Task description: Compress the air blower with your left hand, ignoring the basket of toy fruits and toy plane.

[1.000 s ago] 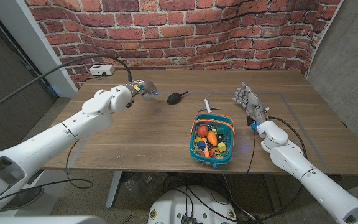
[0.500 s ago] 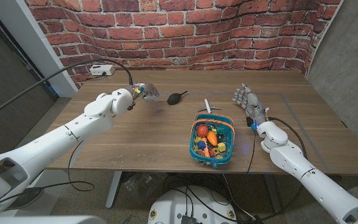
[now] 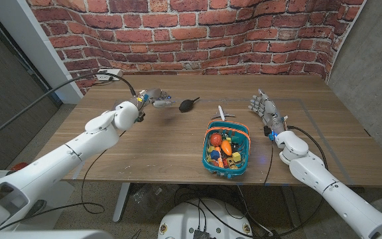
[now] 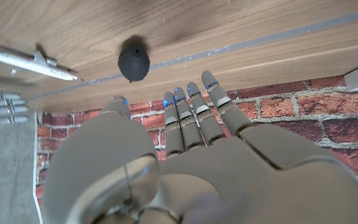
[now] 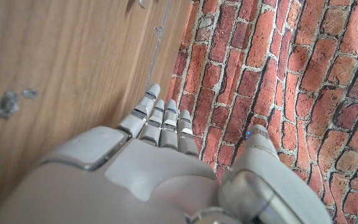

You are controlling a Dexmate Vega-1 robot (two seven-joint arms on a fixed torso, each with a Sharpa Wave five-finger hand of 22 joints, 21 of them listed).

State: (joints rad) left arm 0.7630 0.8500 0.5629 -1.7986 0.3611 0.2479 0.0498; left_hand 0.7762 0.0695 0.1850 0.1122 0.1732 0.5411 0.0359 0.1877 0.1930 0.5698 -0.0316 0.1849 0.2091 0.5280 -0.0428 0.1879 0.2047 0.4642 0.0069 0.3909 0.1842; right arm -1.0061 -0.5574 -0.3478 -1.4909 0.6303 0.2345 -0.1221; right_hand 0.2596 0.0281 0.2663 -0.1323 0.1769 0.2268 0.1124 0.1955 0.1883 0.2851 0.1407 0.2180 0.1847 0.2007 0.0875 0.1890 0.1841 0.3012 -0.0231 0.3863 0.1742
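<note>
The air blower (image 3: 188,103), a small black rubber bulb with a thin nozzle pointing right and away, is lying on its side on the far middle of the worktop (image 3: 151,146), untouched. In the left wrist view the blower (image 4: 133,60) is sitting just beyond the fingertips (image 4: 191,93), not in contact.

The left hand (image 3: 156,99) is hovering just left of the blower, holding nothing, fingers apart and reaching toward it. Judgement: the step in hand is the final approach, with the squeeze not yet begun.

To do it well, the hand is probably best brought over the fat round body, not the nozzle, with the thumb on one side and the fingers on the other, so the bulb is being caught between them and not pushed away. The bulb looks light and rounded, so it may roll or skid if it is nudged from one side only. Closing slowly and evenly should be giving a clear compression.

The toy plane (image 3: 221,113), white, is lying right of the blower, near it but apart, and the teal basket of toy fruits (image 3: 227,147) is standing nearer and further right. Both are to be left alone.

The right hand (image 3: 262,107) is standing upright at the right of the worktop, well apart, fingers extended, holding nothing.
</note>
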